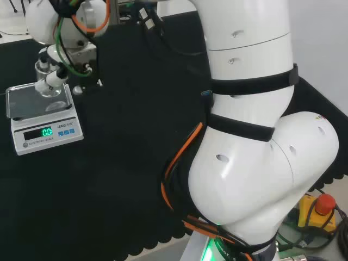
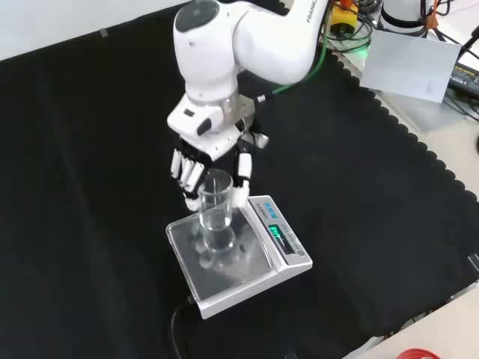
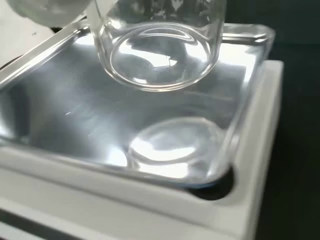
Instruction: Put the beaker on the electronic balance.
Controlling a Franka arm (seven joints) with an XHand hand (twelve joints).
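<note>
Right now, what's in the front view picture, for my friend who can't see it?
A clear beaker stands upright over the metal pan of a white electronic balance on black cloth. Behind it, the robot's black and white hand curls around it.

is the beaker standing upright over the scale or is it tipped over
Upright. In the front view the beaker is held straight just above the balance's pan, mouth up, the hand right behind it.

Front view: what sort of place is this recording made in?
Probably a robotics lab set up for chemistry work: a clear beaker over an electronic balance, a black cloth on the bench, and cables and gear at its edge.
</note>
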